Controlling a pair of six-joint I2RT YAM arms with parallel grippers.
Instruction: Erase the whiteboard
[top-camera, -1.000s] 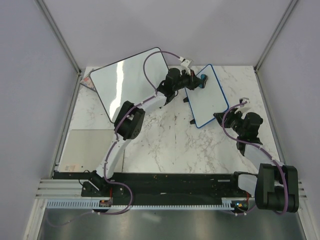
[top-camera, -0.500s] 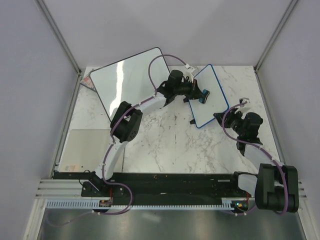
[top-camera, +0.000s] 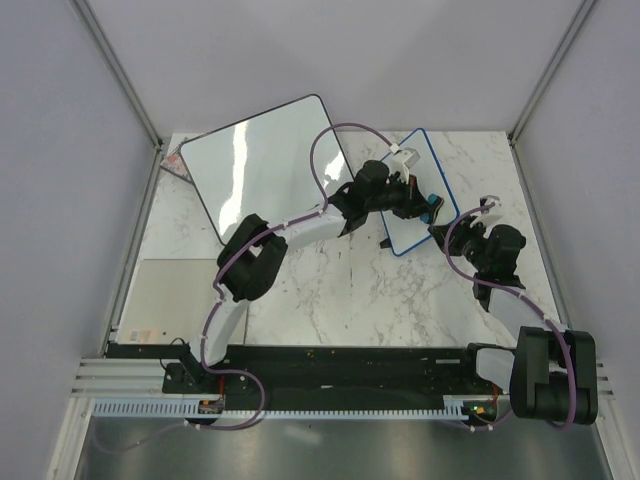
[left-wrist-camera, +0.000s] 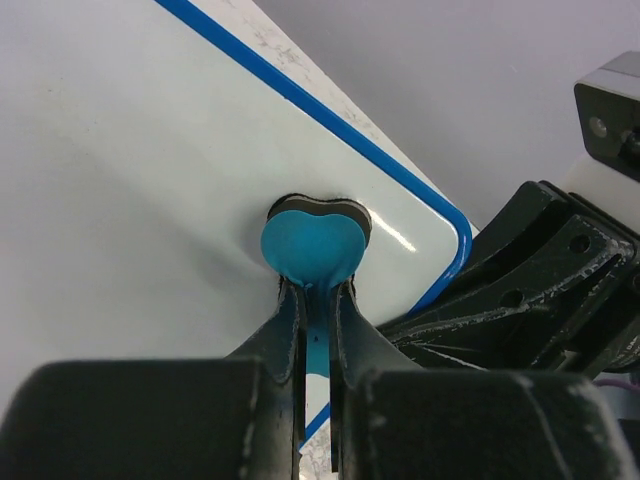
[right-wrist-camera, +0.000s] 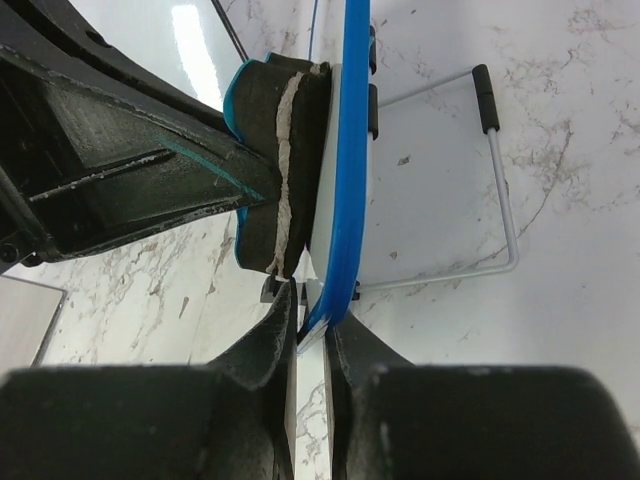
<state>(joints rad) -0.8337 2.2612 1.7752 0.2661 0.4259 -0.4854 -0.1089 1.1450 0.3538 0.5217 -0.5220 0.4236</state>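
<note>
Left arm (top-camera: 300, 225) stretched right, left claw (left-wrist-camera: 315, 300) clamped on eraser (left-wrist-camera: 312, 245) against whiteboard (left-wrist-camera: 130, 180); right claw (right-wrist-camera: 310, 320) pinches whiteboard's edge.

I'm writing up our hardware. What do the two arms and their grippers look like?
Both the left arm and the right arm have white links between bulky black joints. A mauve cable loops loosely along each, ending in a white plug by the wrist. The left gripper and the right gripper each have two slim black fingers.
</note>
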